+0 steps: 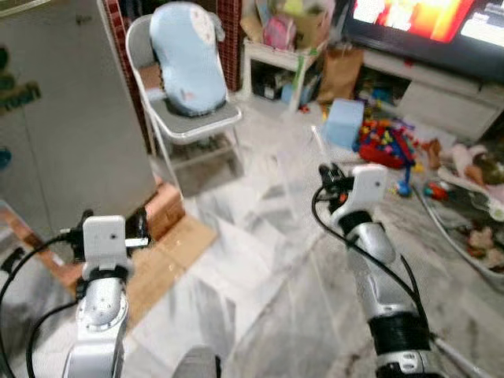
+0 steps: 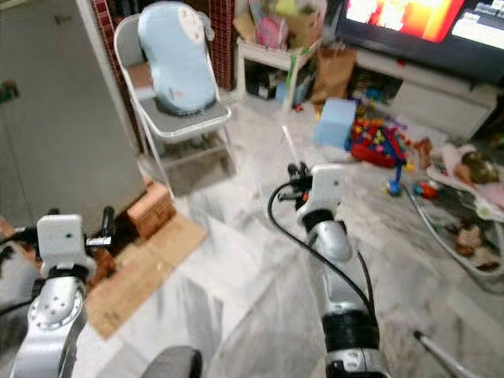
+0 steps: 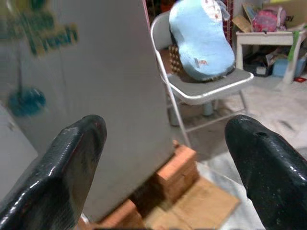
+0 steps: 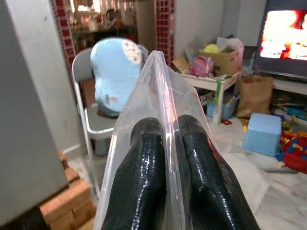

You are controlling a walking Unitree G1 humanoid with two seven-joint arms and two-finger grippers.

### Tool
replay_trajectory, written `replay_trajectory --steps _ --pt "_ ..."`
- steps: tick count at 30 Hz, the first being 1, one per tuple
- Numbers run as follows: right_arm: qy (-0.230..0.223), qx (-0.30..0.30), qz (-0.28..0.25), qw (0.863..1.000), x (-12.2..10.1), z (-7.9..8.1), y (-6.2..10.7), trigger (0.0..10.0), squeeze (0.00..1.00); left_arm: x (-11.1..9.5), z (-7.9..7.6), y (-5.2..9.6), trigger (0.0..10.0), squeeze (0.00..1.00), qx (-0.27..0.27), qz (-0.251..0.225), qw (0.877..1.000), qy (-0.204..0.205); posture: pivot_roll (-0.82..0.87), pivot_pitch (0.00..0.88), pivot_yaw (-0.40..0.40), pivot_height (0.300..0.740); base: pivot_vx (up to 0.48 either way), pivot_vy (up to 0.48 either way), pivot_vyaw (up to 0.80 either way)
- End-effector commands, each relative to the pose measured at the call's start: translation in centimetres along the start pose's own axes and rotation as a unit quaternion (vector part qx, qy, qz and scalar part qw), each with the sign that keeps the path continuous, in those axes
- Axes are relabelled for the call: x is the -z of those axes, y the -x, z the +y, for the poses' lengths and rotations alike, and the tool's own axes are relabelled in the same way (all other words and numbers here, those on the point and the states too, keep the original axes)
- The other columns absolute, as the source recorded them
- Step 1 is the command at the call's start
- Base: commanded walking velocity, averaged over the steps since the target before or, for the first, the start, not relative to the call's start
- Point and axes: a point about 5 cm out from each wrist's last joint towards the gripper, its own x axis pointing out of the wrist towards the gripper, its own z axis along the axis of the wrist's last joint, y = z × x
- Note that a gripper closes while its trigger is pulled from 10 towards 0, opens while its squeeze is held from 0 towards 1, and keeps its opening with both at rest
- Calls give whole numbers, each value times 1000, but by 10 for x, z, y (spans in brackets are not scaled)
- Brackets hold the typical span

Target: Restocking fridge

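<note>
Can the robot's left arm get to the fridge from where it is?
Probably yes. The open left gripper faces the grey fridge, with nothing in between; the fridge stands on bricks.

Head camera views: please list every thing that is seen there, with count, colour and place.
fridge: one, grey, left, door shut
bricks: stack, red-brown, under the fridge
cardboard: one sheet, brown, on the floor by the bricks
chair: one, grey, beside the fridge
cushion: one, light blue, on the chair
box: one, light blue, on the floor
toys: pile, red and mixed, beside the box
TV: one, lit, upper right
left end effector: black, open, near the fridge
right end effector: black, shut on clear bag
</note>
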Motion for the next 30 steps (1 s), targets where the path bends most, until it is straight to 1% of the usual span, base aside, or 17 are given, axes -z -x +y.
replay_trajectory --steps 1,2,4,7,11,13,16,18,24,28,30 --pt "0 34 -14 999 -4 -14 5 10000 0 -4 -10 -3 10000 0 28 -7 1000 -1 87 0 19 740 0 0 0" --pt "-5 42 -14 999 -3 -16 5 10000 0 -5 -12 -4 10000 0 34 -8 999 -5 87 0 19 740 0 0 0" --pt "-8 55 -18 998 -2 -17 9 10000 0 -7 -16 -7 10000 0 49 -10 999 -9 67 0 57 740 0 0 0" --pt "-6 65 -21 998 -1 -17 13 10000 0 -10 -20 -12 10000 0 66 -14 998 -12 49 0 73 740 0 0 0" --pt "0 72 -27 997 -5 -18 16 10000 0 -16 -26 -16 10000 0 85 -24 996 -14 31 2 71 740 0 0 0" --pt "1 74 -27 997 -6 -19 17 10000 0 -16 -26 -16 10000 0 81 -24 996 -10 29 9 62 740 0 0 0" --pt "4 70 -24 997 -8 -18 18 10000 0 -14 -27 -11 10000 0 74 -18 997 -3 26 29 36 740 0 0 0" --pt "0 63 -18 998 -6 -15 18 10000 0 -10 -28 -7 10000 0 74 -9 997 2 26 33 33 740 0 0 0" --pt "1 58 -13 998 -5 -12 18 10000 0 -9 -27 -3 10000 0 77 -4 997 9 37 55 16 740 0 0 0" --pt "13 42 -15 999 -8 -6 15 10000 0 -12 -24 -6 10000 0 67 -9 998 11 39 61 6 740 0 0 738" --pt "8 40 -16 999 -9 -5 13 10000 0 -13 -24 -6 10000 0 65 -9 998 13 42 64 1 740 0 0 800"
